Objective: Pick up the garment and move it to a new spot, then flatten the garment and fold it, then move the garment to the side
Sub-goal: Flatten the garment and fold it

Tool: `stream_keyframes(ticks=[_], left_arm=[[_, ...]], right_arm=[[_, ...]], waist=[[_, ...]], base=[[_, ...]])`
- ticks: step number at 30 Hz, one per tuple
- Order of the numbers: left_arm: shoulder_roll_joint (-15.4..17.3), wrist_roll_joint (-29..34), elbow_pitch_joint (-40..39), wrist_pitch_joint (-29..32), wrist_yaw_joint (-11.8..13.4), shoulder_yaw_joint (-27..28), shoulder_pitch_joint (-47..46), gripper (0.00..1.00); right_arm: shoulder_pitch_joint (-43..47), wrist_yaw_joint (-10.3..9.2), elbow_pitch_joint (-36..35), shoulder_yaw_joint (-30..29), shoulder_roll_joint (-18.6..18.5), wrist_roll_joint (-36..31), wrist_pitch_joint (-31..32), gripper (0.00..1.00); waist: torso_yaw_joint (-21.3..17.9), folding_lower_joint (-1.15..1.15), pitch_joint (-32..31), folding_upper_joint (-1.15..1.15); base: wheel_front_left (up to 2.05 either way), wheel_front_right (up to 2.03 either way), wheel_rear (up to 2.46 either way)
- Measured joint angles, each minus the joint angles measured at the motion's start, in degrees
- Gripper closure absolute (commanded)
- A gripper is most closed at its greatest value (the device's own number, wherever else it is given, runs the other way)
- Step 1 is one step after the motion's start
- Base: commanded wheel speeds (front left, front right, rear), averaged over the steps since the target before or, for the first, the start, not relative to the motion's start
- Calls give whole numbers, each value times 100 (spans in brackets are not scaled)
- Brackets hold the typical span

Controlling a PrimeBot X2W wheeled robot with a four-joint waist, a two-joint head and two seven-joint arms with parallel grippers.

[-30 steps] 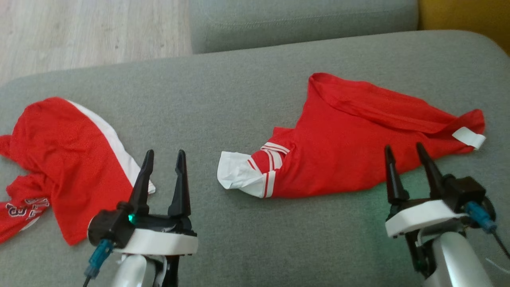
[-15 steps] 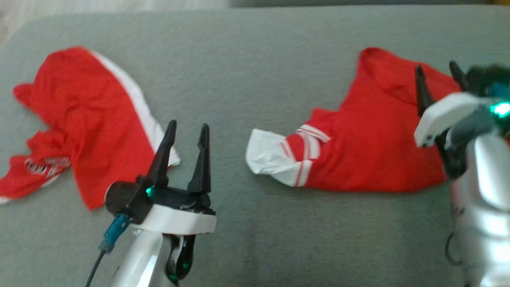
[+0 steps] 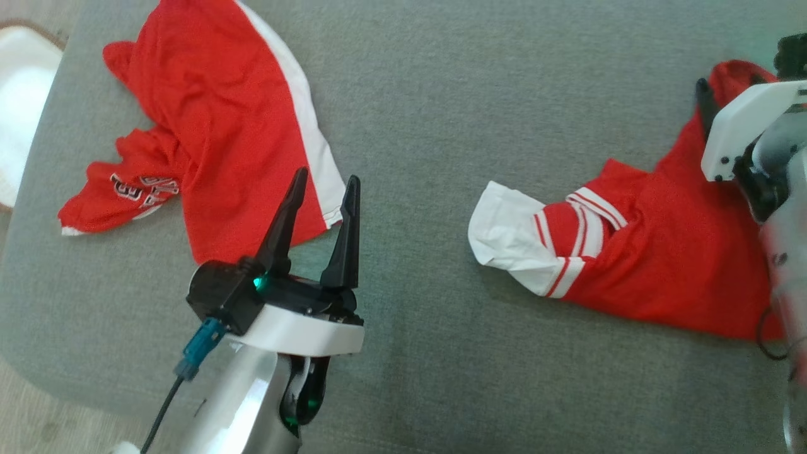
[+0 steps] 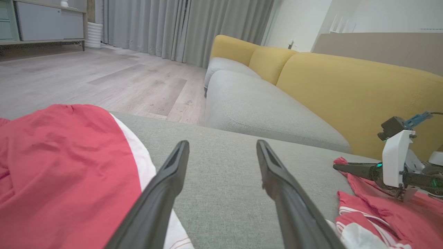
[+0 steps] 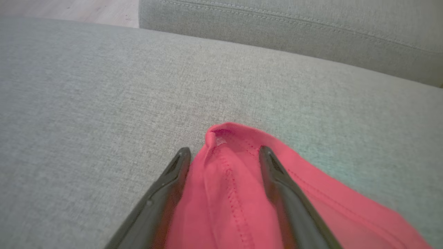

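Two red garments (image 3: 662,265) on grey cushion (image 3: 429,113) (right gripper (image 5: 224,149) perhaps astride one)

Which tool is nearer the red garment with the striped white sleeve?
Right. The right tool is open astride a corner of the striped-sleeve garment. The left tool, open, is off to that garment's left, beside the other red garment.

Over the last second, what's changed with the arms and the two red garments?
The right gripper reached forward over the striped-sleeve garment; its open jaws now straddle its far corner, gripping nothing yet. The head view shifted too. The left gripper stayed open beside the other red garment; neither garment moved.
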Motion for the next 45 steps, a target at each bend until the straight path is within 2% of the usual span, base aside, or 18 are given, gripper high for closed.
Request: stream_keyframes(ticks=[3,4,5,6,9,18,27,34,39,43,45], left_arm=[[-1,0,-12,-1,16,-11,-39,0],[0,0,-13,-1,32,-10,-40,0],[0,0,-13,-1,62,-10,-40,0],[0,0,-13,-1,62,-10,-40,0],[-2,-1,-14,-16,59,-11,-54,0],[-5,2,-1,-16,60,177,-57,0],[-8,101,14,-18,54,426,58,0],[-5,163,18,-18,51,697,335,0],[-3,164,21,-18,49,839,631,0],[0,163,21,-18,52,939,904,0],[0,163,21,-16,51,934,1011,0]], right_arm=[[-247,0,266,-22,-10,44,-2,2],[-343,0,356,-26,-10,70,-4,57],[-421,0,439,-26,3,99,-12,92],[-421,0,439,-26,3,99,-12,100],[-517,0,622,42,19,245,-160,100],[-567,0,653,354,76,924,-1192,100],[-498,0,-56,811,52,1825,-1897,100],[321,0,-921,1017,-68,2189,-2081,100],[1249,0,-1692,621,-119,2224,-2015,100],[2382,0,-2351,-94,-49,1969,-1584,100],[3055,0,-2700,-568,130,1782,-1284,100]], waist=[[67,-1,90,0],[67,-1,106,0],[51,0,115,0],[51,0,115,0],[-15,-1,130,0],[-309,-1,-51,0],[-753,-1,-459,0],[-1137,-2,-879,0],[-1404,-2,-1278,0],[-1624,-2,-1614,0],[-1724,-3,-1779,1]], base=[[0,0,0],[0,0,0],[0,0,0],[0,0,0],[0,0,0],[0,0,0],[0,0,0],[0,0,0],[0,0,0],[0,0,0],[0,0,0]])
